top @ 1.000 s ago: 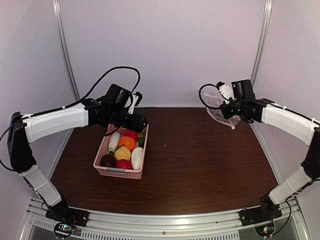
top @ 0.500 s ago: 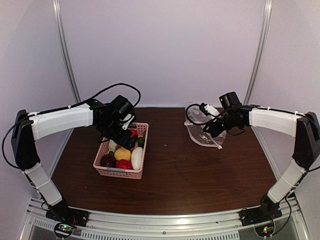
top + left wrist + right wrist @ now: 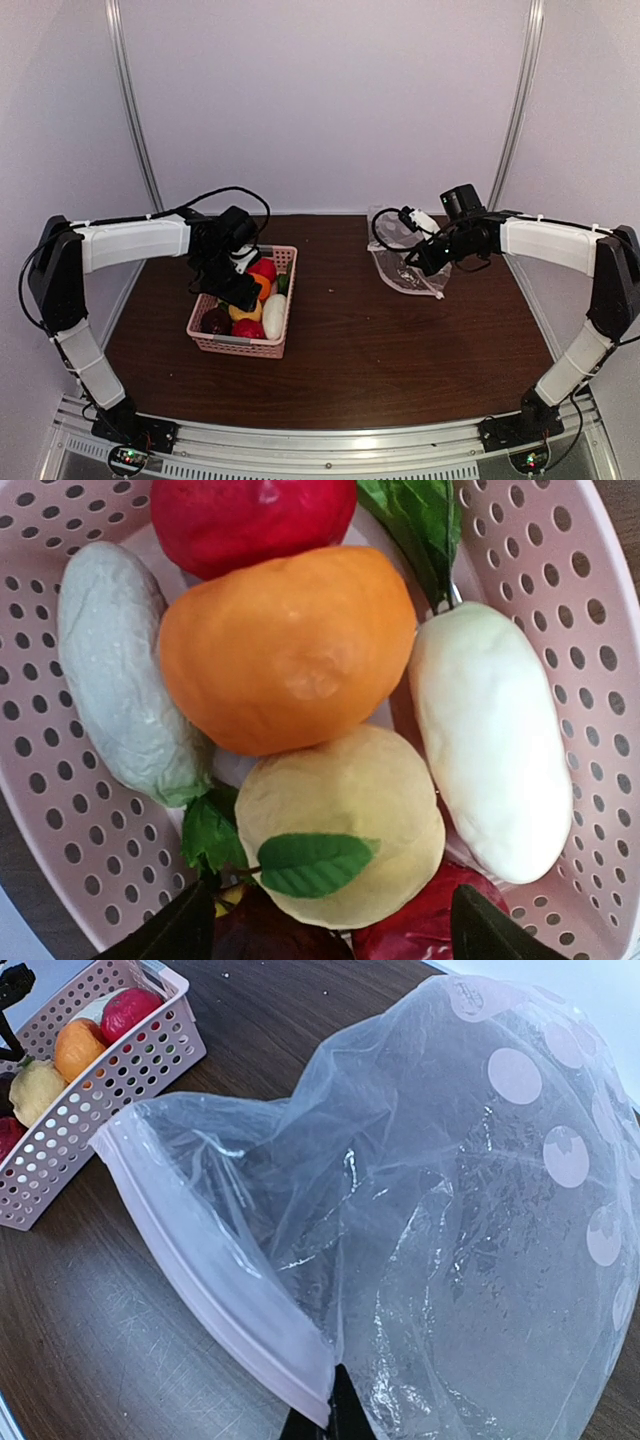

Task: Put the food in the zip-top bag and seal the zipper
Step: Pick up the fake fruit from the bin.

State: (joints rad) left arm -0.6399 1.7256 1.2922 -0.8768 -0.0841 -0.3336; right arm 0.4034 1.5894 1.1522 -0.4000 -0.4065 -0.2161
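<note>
Two arms at the start of loading. My left gripper (image 3: 243, 290) hung low over the pink basket (image 3: 240, 345), which stood on the left half of the table (image 3: 400, 340) with all the food (image 3: 250, 305) inside it. In the left wrist view the gripper's (image 3: 335, 930) jaws were spread wide with nothing between them, its dark fingertips (image 3: 190, 932) framing the yellow piece (image 3: 340, 825). The orange piece (image 3: 285, 645) lay just beyond that, the red piece (image 3: 250, 515) at the far end and the white radish (image 3: 495, 740) along the right wall of the basket (image 3: 560, 630). That pose suited a straight descent onto one piece, probably the yellow or the orange one. My right gripper (image 3: 418, 262) was closed on the zip-top bag (image 3: 400, 265), pinching its lower edge close to the zipper (image 3: 210, 1290), so that the bag (image 3: 450, 1210) hung crumpled with part of it on the table at the far right, well apart from the basket. Holding it there, I judged, steadied the mouth for filling. Whether the mouth stood open I could not tell, but a small slider tab was visible. Nothing had yet been bagged. The thin film looked likely to fold over the opening.
</note>
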